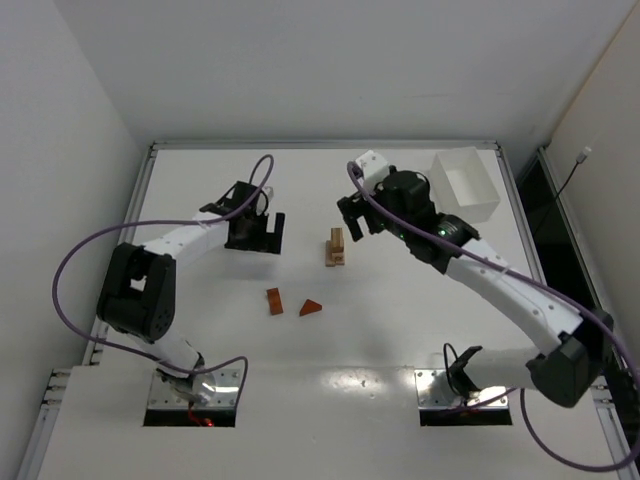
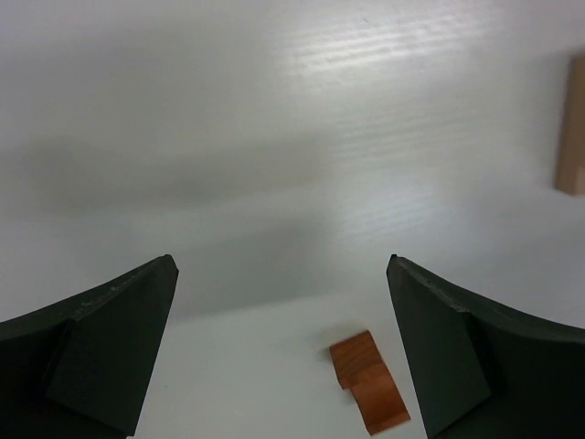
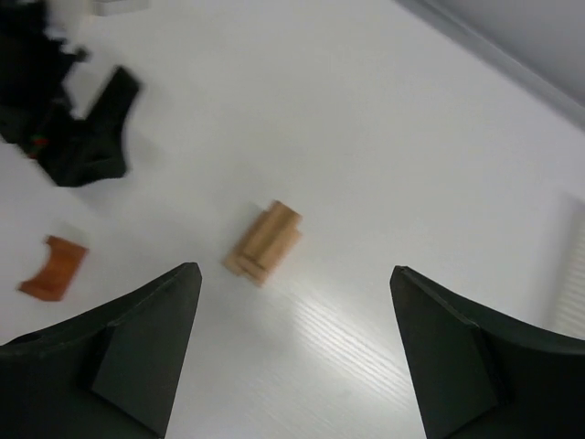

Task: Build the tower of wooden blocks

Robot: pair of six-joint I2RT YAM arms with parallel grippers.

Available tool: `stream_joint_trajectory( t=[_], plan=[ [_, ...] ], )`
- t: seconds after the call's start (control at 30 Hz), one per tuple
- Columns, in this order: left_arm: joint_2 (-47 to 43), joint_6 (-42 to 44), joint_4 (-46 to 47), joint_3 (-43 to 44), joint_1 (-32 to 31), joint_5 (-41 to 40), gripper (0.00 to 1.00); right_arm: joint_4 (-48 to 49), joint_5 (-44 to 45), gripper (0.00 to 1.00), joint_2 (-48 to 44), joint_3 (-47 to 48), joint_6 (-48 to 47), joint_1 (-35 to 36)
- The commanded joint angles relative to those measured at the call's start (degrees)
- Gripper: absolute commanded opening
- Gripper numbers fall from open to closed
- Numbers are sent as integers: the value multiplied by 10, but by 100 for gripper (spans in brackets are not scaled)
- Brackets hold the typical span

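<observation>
The tower point(image 1: 336, 248) is a short upright stack of tan blocks at the table's middle. It shows in the right wrist view point(image 3: 263, 241) and at the right edge of the left wrist view point(image 2: 571, 128). A reddish-brown brick point(image 1: 274, 301) and a reddish-brown wedge point(image 1: 310, 307) lie in front of it. The brick also shows in the left wrist view point(image 2: 368, 381) and the right wrist view point(image 3: 53, 268). My left gripper point(image 1: 258, 240) point(image 2: 281, 265) is open and empty, left of the tower. My right gripper point(image 1: 352, 222) point(image 3: 292, 270) is open and empty, just behind and right of the tower.
A white rectangular box point(image 1: 465, 185) stands at the back right. The table has a raised rim point(image 1: 320, 145) along its far edge. The left arm's black gripper appears in the right wrist view point(image 3: 78, 128).
</observation>
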Motion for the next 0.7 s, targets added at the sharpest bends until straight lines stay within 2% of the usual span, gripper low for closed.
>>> stream_joint_trajectory(
  t=[0.0,0.13,0.2,0.3,0.67],
  plan=[
    [-42,52,-15,-15,-15,97,99,-22,149,84,-65,-33,-94,-11],
    [-65,58,-48,-26,-39,114,99,-81,214,85,-94,-63,-124,-33],
    [-77,53,-65,-43,-45,121,92,-92,214,85,-122,-79,-124,-40],
    [-94,38,-96,-48,-45,152,88,-92,208,85,-152,-110,-112,-47],
    [-85,3,-211,-38,-45,180,86,-162,177,85,-173,-84,-92,-92]
  ],
)
